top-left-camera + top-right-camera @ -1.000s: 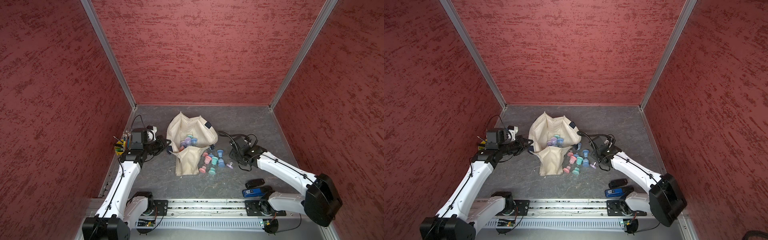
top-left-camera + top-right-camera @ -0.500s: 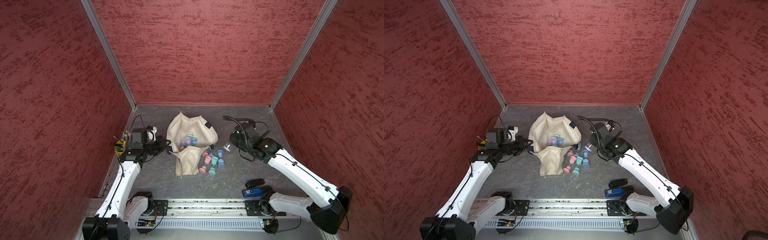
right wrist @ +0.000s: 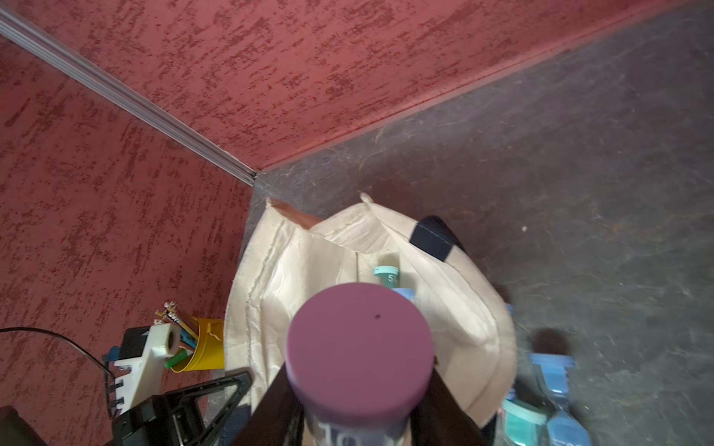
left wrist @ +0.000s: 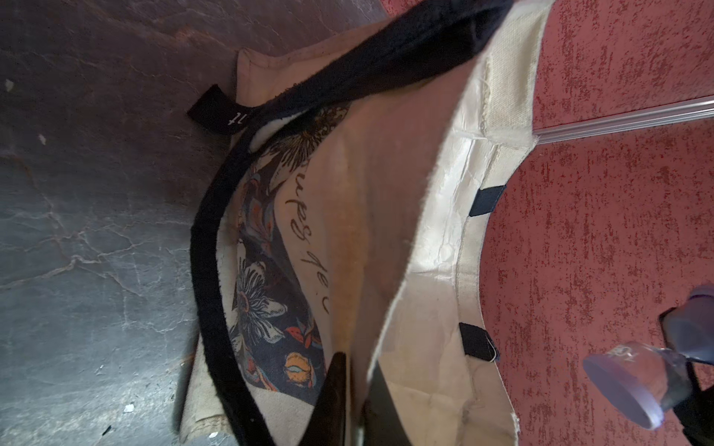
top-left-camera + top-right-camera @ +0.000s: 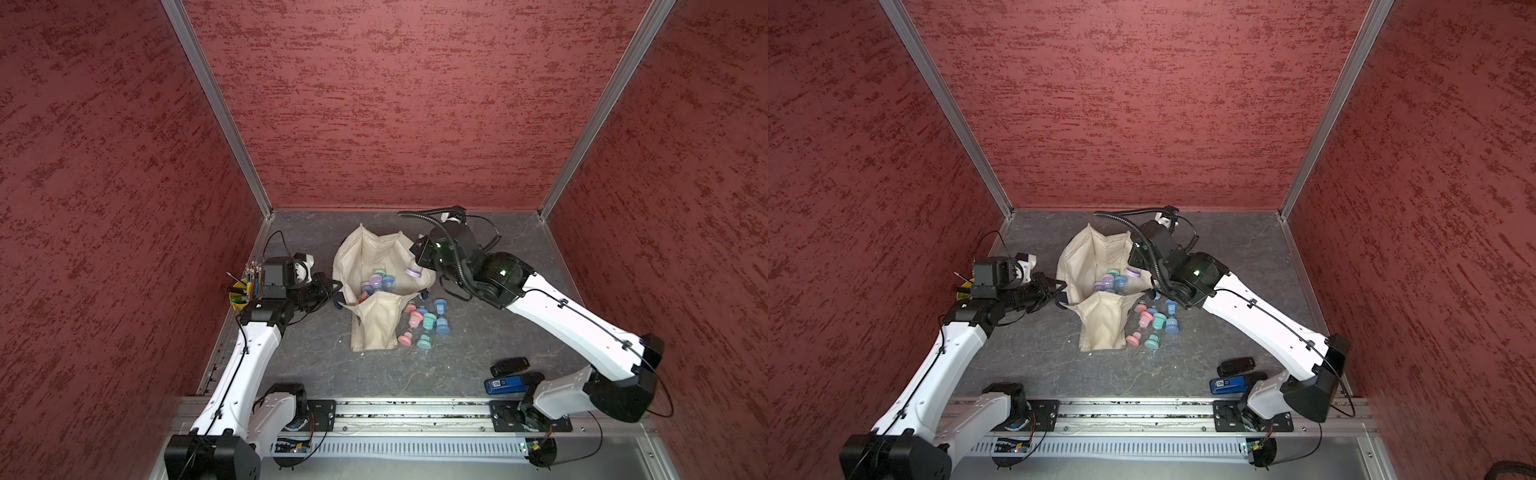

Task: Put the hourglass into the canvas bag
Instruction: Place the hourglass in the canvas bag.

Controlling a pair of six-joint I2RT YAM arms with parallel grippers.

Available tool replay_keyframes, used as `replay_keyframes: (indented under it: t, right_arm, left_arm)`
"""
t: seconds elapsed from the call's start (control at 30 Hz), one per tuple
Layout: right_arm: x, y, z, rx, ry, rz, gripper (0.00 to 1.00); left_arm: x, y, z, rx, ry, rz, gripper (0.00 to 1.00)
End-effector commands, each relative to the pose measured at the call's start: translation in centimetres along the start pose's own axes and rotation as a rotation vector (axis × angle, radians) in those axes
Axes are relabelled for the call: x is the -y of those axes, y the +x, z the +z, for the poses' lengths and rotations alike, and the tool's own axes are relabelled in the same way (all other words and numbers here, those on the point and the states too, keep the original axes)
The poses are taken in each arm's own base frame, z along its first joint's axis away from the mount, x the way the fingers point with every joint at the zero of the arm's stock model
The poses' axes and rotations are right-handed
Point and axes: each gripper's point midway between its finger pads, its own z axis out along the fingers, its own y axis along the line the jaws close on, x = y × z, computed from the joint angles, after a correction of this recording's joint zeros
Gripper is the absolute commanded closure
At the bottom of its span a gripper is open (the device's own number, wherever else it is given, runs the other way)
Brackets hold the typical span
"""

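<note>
The right fingers [image 3: 270, 405] are clamped on a lilac-capped hourglass [image 3: 359, 347], one finger on each side of its body. They hold it in the air over the open mouth of the canvas bag [image 3: 270, 289]. In the right wrist view one round cap faces the camera square-on. So the hourglass's long axis runs crosswise to the fingers, down toward the bag's opening rather than across it. In both top views the hourglass [image 5: 414, 272] sits above the bag's right-hand rim [image 5: 424, 278], just inside the edge rather than over the middle.

That is the relation the drop turns on, as the mouth lies below and a little to the left of the held piece. I judge that a short carry inward and down, cap first, should clear the rim. Letting go too close to the edge could tip the piece out onto the counter [image 5: 316, 357].

The left fingers [image 4: 336, 386] are closed on the bag's left rim — canvas runs between them, with the dark strap handle [image 4: 208, 270] just beside — and they appear to be propping the mouth open.

Several hourglasses [image 5: 376, 282] lie inside the bag already, and more [image 5: 424, 324] are scattered on the counter just beside its right side. The right arm is nearer to those.
</note>
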Motion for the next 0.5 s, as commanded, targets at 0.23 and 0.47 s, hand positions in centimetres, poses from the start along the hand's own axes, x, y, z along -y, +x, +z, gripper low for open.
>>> replay_keyframes:
  t: [0.23, 0.47]
  right_arm:
    - [-5.4, 0.6, 3.1, 0.009, -0.083, -0.151, 0.94]
    - [-6.0, 2.3, 5.9, -0.016, -0.075, -0.204, 0.94]
  left_arm:
    - [0.9, -0.3, -0.7, 0.006, 0.012, 0.009, 1.00]
    - [0.9, -0.2, -0.8, 0.006, 0.013, 0.012, 1.00]
